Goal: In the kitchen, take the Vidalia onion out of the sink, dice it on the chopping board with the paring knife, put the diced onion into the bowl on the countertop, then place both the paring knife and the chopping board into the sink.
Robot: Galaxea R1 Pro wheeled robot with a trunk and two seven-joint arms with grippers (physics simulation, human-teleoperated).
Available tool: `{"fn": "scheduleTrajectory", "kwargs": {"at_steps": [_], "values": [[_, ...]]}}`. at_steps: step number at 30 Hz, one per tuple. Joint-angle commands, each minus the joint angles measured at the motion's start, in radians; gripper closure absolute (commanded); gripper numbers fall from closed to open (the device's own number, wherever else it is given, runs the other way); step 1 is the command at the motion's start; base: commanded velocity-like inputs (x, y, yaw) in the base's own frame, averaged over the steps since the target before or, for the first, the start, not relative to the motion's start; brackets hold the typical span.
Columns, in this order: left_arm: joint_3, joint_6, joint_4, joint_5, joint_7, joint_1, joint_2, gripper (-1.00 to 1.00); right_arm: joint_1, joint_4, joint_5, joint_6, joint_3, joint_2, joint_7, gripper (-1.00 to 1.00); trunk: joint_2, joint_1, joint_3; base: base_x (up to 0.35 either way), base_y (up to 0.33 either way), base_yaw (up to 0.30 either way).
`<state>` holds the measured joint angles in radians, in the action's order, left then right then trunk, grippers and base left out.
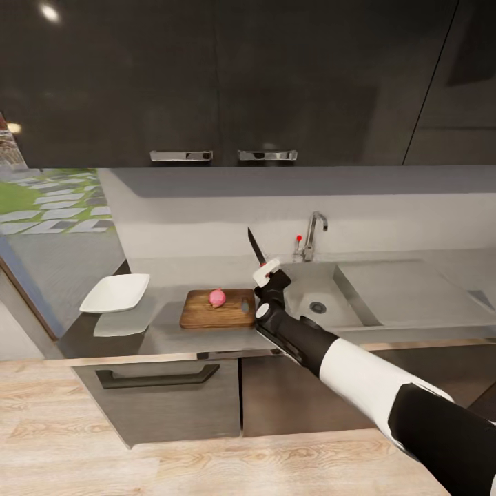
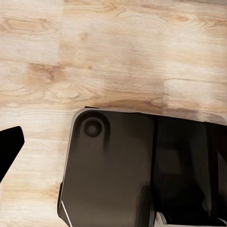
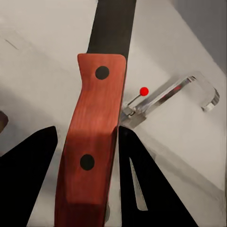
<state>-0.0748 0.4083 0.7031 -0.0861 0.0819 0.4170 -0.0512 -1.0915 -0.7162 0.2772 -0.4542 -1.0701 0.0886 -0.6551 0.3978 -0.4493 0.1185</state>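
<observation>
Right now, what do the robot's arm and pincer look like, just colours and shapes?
The right arm has smooth rounded shells, alternating black and white: black upper part, white middle section, black wrist. A small white round cap sits at the wrist. The right pincer has two flat, black, tapering fingers. No cables or markings show.

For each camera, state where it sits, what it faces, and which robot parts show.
Head: high, looking down at the countertop, board, onion, bowl, sink; right arm shows.
Left wrist: facing the wood floor; dark robot body below.
Right wrist: along the right end effector, shut on the knife.
Shared by head and right wrist: knife, tap.
</observation>
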Motion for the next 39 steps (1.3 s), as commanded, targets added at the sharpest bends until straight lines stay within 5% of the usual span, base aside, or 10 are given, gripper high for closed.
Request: {"fn": "scheduleTrajectory", "kwargs": {"at_steps": [1, 6, 15, 21, 39], "values": [[-0.003, 0.000, 0.001, -0.009, 0.009, 0.000, -0.001, -1.00, -0.002, 0.000, 0.006, -0.007, -0.020, 0.000, -0.008, 1.00, 0.002, -0.001, 0.002, 0.000, 0.000, 0.000], [-0.003, 0.000, 0.001, -0.009, 0.009, 0.000, -0.001, -1.00, -0.002, 0.000, 0.010, -0.009, -0.115, 0.000, -0.008, 1.00, 0.002, -0.001, 0.002, 0.000, 0.000, 0.000], [-0.003, 0.000, 0.002, -0.009, 0.009, 0.000, -0.001, -1.00, 0.007, 0.000, 0.013, -0.009, -0.152, 0.005, -0.003, 1.00, 0.002, -0.001, 0.002, 0.004, 0.002, 0.000], [-0.003, 0.000, 0.004, -0.009, 0.009, 0.000, 0.000, -1.00, 0.017, 0.000, 0.013, -0.010, -0.203, 0.008, 0.078, 1.00, 0.002, -0.001, 0.002, 0.141, 0.103, 0.000], [-0.003, 0.000, 0.003, -0.009, 0.009, 0.000, 0.000, -1.00, 0.018, 0.000, 0.013, -0.058, -0.218, 0.007, 0.197, 1.00, 0.002, -0.001, 0.002, 0.069, 0.052, 0.000]]}}
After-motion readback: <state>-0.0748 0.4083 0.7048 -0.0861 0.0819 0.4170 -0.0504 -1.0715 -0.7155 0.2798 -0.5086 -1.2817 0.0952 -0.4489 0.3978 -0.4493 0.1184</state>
